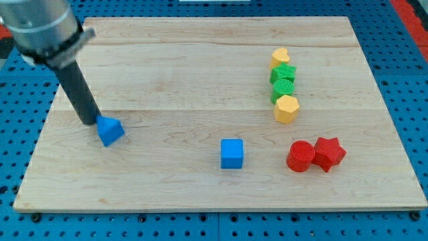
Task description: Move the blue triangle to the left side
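The blue triangle lies on the wooden board near the view's left edge, a little below mid-height. My tip rests on the board just to the triangle's upper left, touching or almost touching it. The dark rod slants up from there to the arm's grey housing in the view's top left corner.
A blue cube sits at bottom centre. At right, a column holds a yellow heart, two green blocks and a yellow hexagon. A red cylinder and a red star sit at bottom right.
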Controlling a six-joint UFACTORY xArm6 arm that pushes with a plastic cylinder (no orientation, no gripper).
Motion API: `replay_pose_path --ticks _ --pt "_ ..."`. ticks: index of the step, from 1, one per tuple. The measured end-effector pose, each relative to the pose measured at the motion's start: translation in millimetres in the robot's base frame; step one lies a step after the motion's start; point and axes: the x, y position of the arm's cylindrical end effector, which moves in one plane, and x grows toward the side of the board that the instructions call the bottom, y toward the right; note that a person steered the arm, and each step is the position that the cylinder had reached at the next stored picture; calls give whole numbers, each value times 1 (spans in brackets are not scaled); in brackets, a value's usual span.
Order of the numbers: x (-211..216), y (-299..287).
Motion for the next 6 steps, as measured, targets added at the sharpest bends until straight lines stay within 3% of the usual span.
replay_pose_path --ticks 1,2,3,4,5,6 --pt "36 15" --pt "22 -6" --pt "56 3" --pt "54 5" --pt "31 -45" --pt "16 1"
